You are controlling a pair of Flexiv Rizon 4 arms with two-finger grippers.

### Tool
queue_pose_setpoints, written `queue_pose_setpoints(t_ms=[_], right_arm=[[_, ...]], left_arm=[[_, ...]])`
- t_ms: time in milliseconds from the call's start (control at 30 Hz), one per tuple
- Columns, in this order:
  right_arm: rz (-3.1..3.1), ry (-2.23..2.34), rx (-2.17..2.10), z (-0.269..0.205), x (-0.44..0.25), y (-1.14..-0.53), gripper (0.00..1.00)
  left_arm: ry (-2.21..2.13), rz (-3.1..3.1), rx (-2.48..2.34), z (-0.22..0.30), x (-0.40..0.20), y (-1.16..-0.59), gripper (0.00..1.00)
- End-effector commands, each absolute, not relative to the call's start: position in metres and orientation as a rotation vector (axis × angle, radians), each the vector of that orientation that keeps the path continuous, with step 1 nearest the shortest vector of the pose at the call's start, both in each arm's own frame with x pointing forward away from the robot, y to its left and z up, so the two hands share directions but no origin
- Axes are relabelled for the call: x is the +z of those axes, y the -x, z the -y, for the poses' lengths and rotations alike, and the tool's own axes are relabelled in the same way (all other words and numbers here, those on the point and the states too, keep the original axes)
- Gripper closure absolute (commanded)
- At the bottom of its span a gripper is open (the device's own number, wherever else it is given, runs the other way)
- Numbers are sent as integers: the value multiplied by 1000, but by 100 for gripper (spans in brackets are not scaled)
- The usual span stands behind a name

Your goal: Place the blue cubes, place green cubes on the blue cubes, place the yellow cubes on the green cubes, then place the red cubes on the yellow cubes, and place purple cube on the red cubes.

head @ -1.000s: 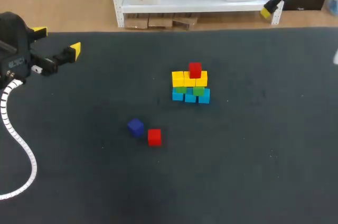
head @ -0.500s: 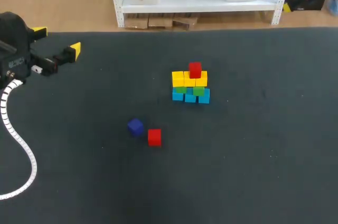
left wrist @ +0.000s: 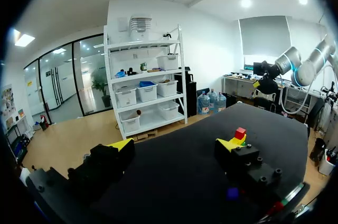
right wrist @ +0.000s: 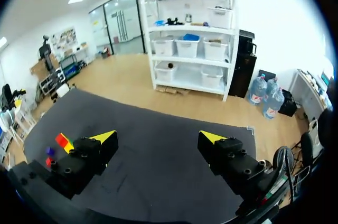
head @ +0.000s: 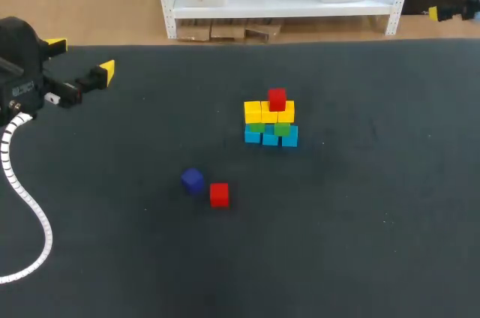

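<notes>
- Left gripper (head: 81, 59) sits at upper left, fingers wide apart, holding nothing
- Right gripper (right wrist: 157, 138) gapes empty at the upper right edge, past the table (head: 375, 220)
- Stack (head: 270, 119) at centre: blue, green and yellow rows, one red cube (head: 277, 99) on top
- Purple cube (head: 192, 180) and second red cube (head: 219, 194) lie just beside each other, lower left of the stack
</notes>
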State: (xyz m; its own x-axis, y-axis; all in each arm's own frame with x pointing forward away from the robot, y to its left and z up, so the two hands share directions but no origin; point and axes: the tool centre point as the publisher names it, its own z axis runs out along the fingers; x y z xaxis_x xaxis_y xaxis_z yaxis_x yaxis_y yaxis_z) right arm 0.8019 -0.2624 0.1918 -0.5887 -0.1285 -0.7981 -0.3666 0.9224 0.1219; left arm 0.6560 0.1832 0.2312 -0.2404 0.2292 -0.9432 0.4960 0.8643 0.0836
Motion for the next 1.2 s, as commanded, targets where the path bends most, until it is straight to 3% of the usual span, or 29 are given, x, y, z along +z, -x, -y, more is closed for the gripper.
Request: queue_pose_setpoints(t_ms=[33,1200], right_arm=[[-2133,317,319,265,189,-796,0],[-2136,332,343,264,189,-797,0]], left_arm=[[-552,-1825,-282,-186,232,-656,0],[-552,-1825,-282,-186,232,-656,0]])
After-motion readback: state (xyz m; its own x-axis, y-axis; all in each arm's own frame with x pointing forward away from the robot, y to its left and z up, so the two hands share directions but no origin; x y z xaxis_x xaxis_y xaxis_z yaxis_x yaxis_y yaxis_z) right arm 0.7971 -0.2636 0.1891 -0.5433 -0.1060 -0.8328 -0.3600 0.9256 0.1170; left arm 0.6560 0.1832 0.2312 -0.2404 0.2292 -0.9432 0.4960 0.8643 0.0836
